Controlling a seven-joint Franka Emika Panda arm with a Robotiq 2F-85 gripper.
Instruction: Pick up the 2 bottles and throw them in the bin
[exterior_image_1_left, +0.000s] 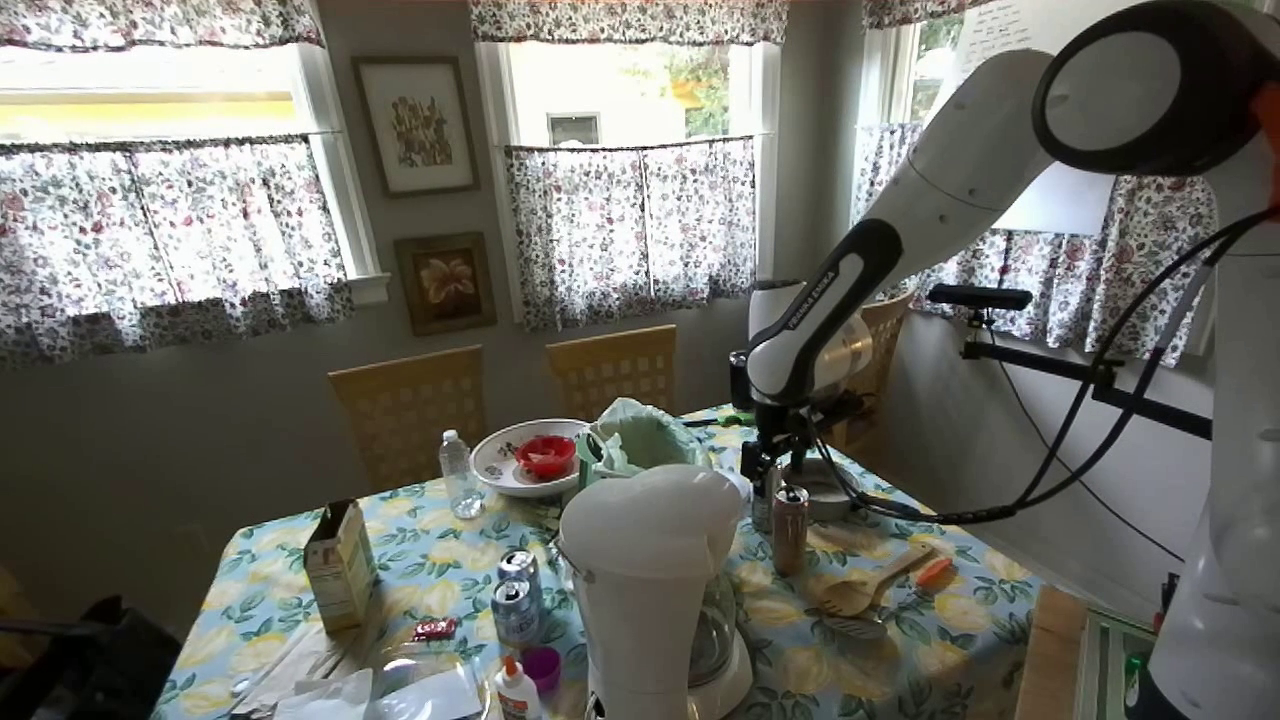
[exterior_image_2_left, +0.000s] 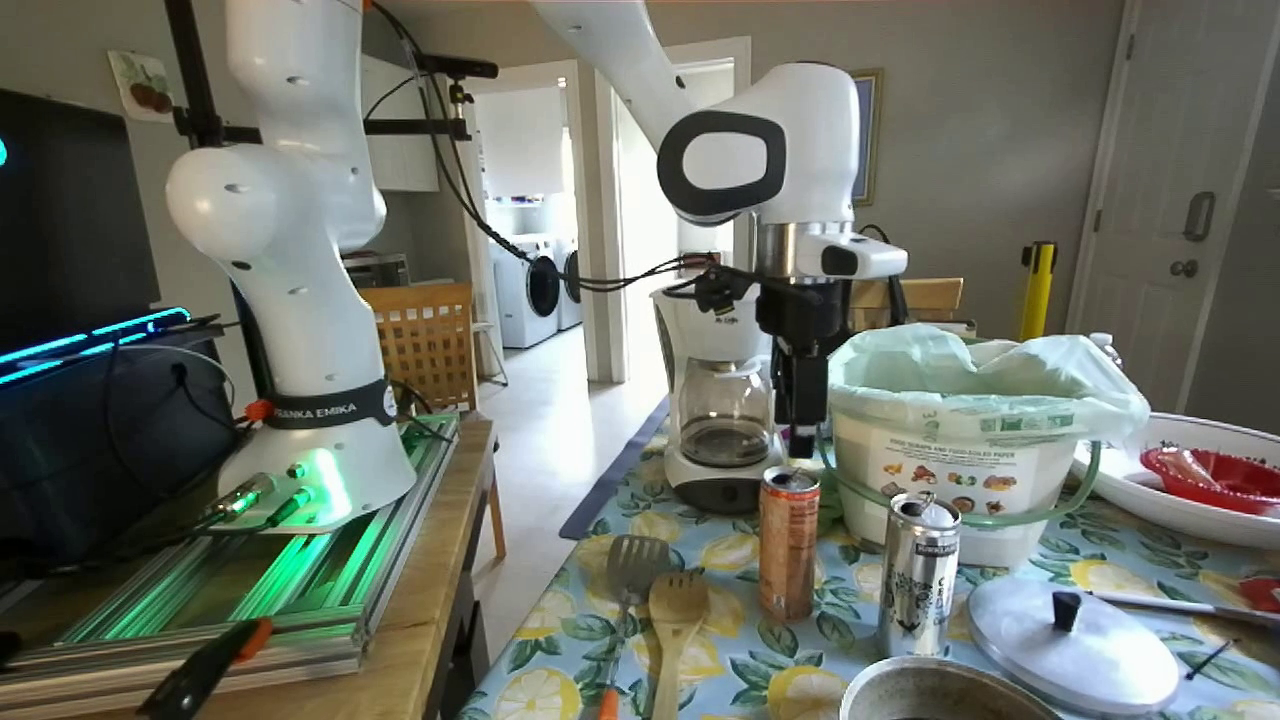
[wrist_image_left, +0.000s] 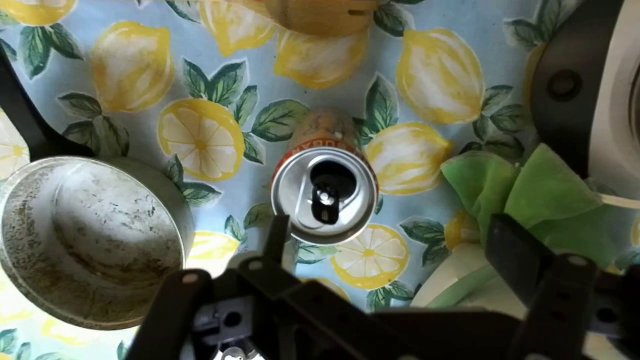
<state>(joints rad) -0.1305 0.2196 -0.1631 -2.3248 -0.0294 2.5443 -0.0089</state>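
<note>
Nearest in the wrist view, my hand (wrist_image_left: 390, 226) gapes near the orange can (wrist_image_left: 325, 195); in an exterior view, silver can (exterior_image_2_left: 922, 580) and bin (exterior_image_2_left: 955, 465) stand rightward. First grasp seems due: centre, then lower.

Lemon-print table (exterior_image_1_left: 940, 660); wooden utensil (exterior_image_2_left: 679, 608), turner (exterior_image_2_left: 632, 580) near robot-side edge; orange can (exterior_image_2_left: 788, 550), silver can (exterior_image_2_left: 918, 580), lined bin (exterior_image_2_left: 955, 450) farther in

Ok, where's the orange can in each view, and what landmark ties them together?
In an exterior view: orange can, right of centre, lower half, right of the coffee maker.
In an exterior view: orange can, right of centre, lower half, left of the silver can.
Wrist view: orange can, near the middle, top facing the camera.
Shared landmark: the pot, at least partly visible in all three.
</note>
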